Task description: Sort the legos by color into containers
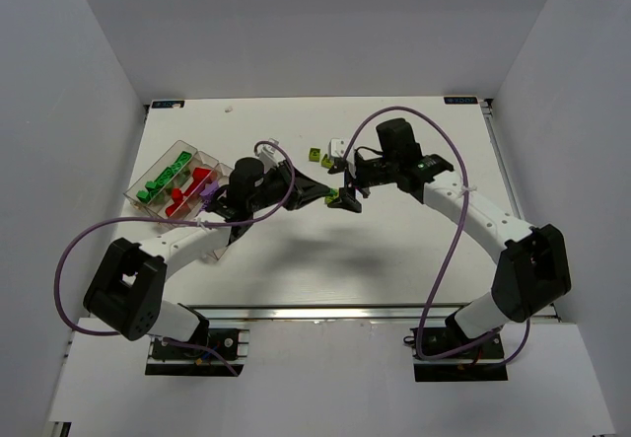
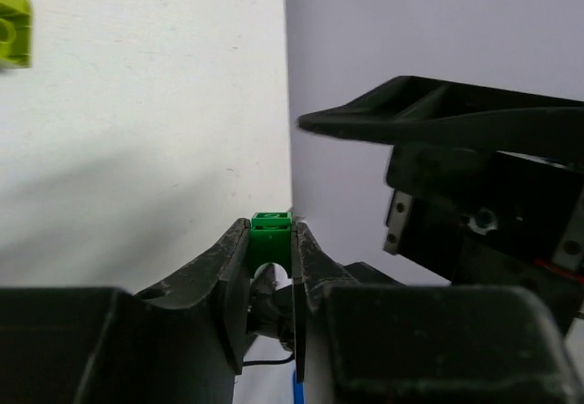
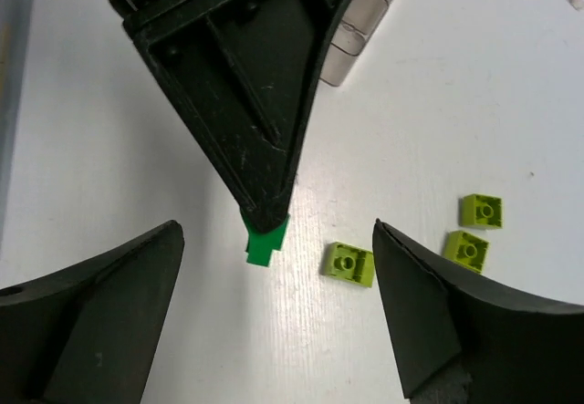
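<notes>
Left pincer (image 2: 271,225) clamps green brick (image 2: 271,243) over white table (image 2: 137,130); grey walls (image 1: 296,23).

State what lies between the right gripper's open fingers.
In the right wrist view, the left gripper pinching a green brick, plus one yellow-green brick on the table.

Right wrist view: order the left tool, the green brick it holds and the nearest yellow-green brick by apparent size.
1. left tool, by far
2. yellow-green brick and green brick: about alike; the green one is partly hidden
</notes>
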Robot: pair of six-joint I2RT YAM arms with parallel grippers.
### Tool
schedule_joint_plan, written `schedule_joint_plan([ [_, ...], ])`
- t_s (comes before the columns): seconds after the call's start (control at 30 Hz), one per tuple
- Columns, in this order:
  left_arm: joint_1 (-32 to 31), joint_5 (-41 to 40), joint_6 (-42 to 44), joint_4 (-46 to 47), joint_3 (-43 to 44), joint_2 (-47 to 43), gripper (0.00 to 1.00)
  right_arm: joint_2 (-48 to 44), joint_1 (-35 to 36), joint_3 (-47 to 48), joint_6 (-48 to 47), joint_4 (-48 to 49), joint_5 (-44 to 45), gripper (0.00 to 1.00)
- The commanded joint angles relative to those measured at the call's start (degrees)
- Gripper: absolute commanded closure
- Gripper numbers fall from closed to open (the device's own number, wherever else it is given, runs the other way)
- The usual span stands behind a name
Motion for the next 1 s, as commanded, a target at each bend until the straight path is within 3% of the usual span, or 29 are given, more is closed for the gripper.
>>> schedule_joint_plan([
  [0.0,0.1,-2.8,3.9,-6.2,3.2,-2.1,1.0,-2.0,0.2,-0.5,0.8,3.9,4.7,0.11],
  [0.13,4.0,-7.2,11.4,-20.9,6.6,-4.1,1.0,-3.0,-0.1,-2.3,2.5,8.5,12.6,0.11],
  [0.27,15.6,-12.7,21.4,-39.8,11.0,-6.8,1.0,-4.1,-0.2,-8.1,4.6,16.1,22.1,0.1],
  [0.3,17.9,-14.1,25.2,-42.5,12.4,-7.6,1.0,-2.2,-0.6,-5.7,2.4,8.7,18.9,0.11],
  [0.4,27.4,-19.8,31.8,-49.7,14.9,-7.8,1.0,2.6,-2.2,2.7,2.3,-5.6,12.6,0.55],
  [0.43,29.7,-21.4,32.9,-50.8,16.5,-6.9,1.0,4.7,-2.4,6.0,2.6,-10.3,9.5,0.86],
  [0.5,36.3,-24.6,35.4,-51.9,17.8,-5.5,1.0,4.6,-2.5,6.2,2.9,-11.0,8.1,1.0],
  [0.6,43.7,-27.3,36.5,-49.8,19.7,-1.9,1.0,2.0,-2.5,2.2,4.2,-6.2,7.1,1.0],
  [0.67,47.4,-27.7,36.8,-48.6,22.1,1.7,1.0,1.3,-2.5,1.1,4.6,-4.9,7.0,0.91],
  [0.97,49.9,-33.1,41.0,-47.0,32.0,15.6,1.0,0.5,-3.0,-0.3,5.3,-4.5,9.1,0.81],
])
